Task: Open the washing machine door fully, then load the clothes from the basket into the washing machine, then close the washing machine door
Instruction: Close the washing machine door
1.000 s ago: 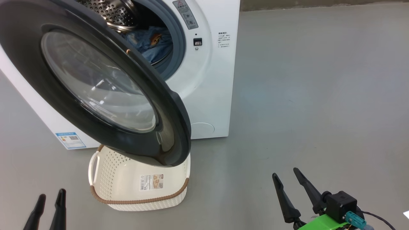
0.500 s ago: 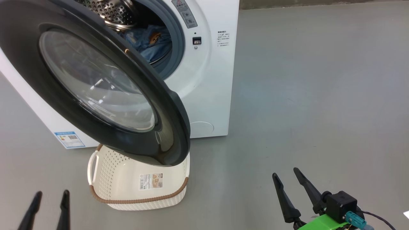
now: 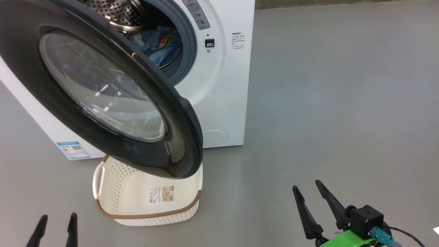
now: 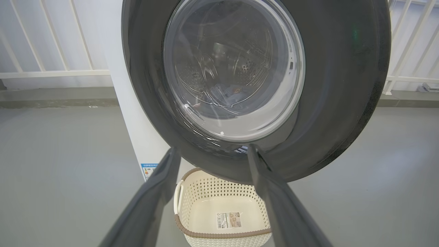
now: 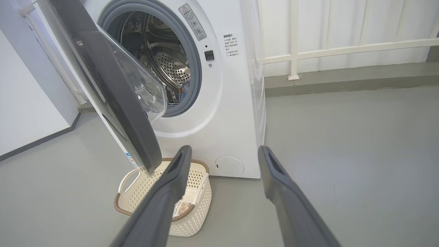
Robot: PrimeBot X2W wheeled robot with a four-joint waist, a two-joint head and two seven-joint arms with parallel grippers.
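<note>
1. We take the washing machine (image 3: pixel 219 85) as our landmark: a white front-loader standing on a grey floor (image 3: pixel 343 103).
2. The washing machine door (image 3: pixel 103 92) stands swung out from the machine's front, hinged on the side to our left, with its black rim and clear glass bowl turned toward us.
3. Behind the door the machine's mouth is uncovered, and we see the grey seal (image 3: pixel 188 51) and the perforated steel drum (image 3: pixel 116 13).
4. The clothes (image 3: pixel 161 44), light blue with a brown-orange figure, lie low inside the machine's drum, just behind the seal.
5. The basket (image 3: pixel 147 215) sits on the floor just in front of the machine, under the door's lower edge. Its cream bottom is bare apart from a paper sticker (image 3: pixel 161 194).
6. Low on the machine's front we see a round flap (image 3: pixel 215 138), and to our left of the basket a small blue label (image 3: pixel 72 150).
7. The left tool (image 3: pixel 59 216) is released, its fingers spread and holding nothing. It hangs in front of the machine, facing the door's outer face and apart from it.
8. The right tool (image 3: pixel 306 185) is also released and grasps nothing. It hangs over the floor in front of the machine, off toward its right side and well apart from it.
</note>
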